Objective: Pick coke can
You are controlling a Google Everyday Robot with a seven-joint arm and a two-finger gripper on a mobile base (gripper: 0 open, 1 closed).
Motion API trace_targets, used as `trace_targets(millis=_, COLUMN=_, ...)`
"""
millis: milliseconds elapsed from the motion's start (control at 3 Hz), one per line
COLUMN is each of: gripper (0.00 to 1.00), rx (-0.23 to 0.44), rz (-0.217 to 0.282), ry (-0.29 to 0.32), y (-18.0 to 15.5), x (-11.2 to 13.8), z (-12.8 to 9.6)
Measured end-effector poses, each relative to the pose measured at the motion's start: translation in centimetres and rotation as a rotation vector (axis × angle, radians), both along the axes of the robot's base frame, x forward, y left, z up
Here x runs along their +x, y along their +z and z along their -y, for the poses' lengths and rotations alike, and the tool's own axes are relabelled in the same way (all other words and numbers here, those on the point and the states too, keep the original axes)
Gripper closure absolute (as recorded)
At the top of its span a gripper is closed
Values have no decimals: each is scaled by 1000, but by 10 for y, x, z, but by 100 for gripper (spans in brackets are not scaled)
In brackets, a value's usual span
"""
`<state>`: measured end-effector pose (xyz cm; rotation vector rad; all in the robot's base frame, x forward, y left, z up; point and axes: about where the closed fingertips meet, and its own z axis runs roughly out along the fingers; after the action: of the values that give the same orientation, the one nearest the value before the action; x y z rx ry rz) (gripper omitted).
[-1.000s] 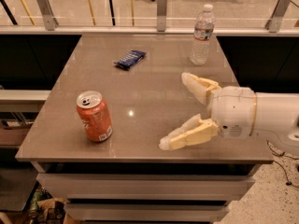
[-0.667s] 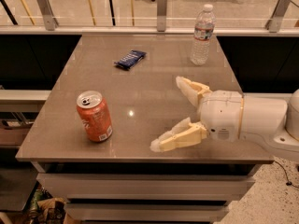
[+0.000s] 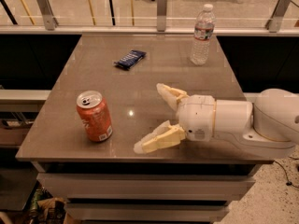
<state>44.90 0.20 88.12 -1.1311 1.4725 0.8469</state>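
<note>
The coke can (image 3: 95,116) is an orange-red can with a silver top. It stands upright near the front left of the grey table (image 3: 140,78). My gripper (image 3: 149,118) comes in from the right on a white arm, low over the table's front half. Its two cream fingers are spread wide, open and empty, pointing left toward the can. A gap of bare table lies between the fingertips (image 3: 140,147) and the can.
A clear plastic water bottle (image 3: 202,34) stands at the table's back right. A flat dark blue snack packet (image 3: 130,59) lies at the back middle. A glass railing with metal posts (image 3: 161,3) runs behind the table. The table's front edge (image 3: 140,160) is just below the gripper.
My gripper has moved left across the table toward the can, with its fingers staying open. The can, bottle and packet have not moved.
</note>
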Motion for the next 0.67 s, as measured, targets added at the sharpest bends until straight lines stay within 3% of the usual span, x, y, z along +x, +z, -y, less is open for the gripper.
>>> trace_targets(millis=667, gripper=0, rx=57, rz=-41, ry=104, y=-13, x=12, z=-40)
